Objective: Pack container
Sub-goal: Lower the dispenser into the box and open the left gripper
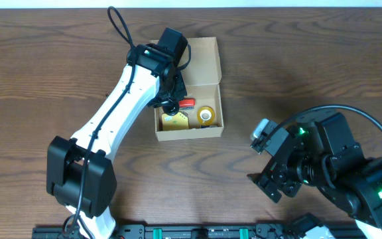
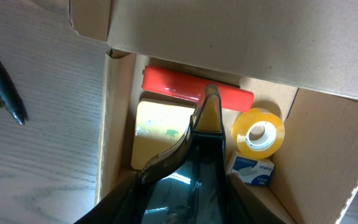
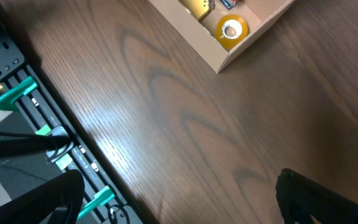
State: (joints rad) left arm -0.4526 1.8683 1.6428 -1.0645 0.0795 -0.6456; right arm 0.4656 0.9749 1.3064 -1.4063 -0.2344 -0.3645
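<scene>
Your left tool (image 2: 211, 98) is held above the container (image 1: 204, 61), tip over a red item (image 2: 173, 82) beside a tape roll (image 2: 258, 132); you cannot tell whether it grips anything. Your right tool (image 3: 179, 198) hangs wide open and empty over the dark wooden desk (image 1: 323, 60), well apart from the open-lidded container

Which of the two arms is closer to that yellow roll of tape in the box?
Left. The left gripper hangs over the open box, just beside the tape roll. The right gripper is over bare table, well clear of the box.
</scene>
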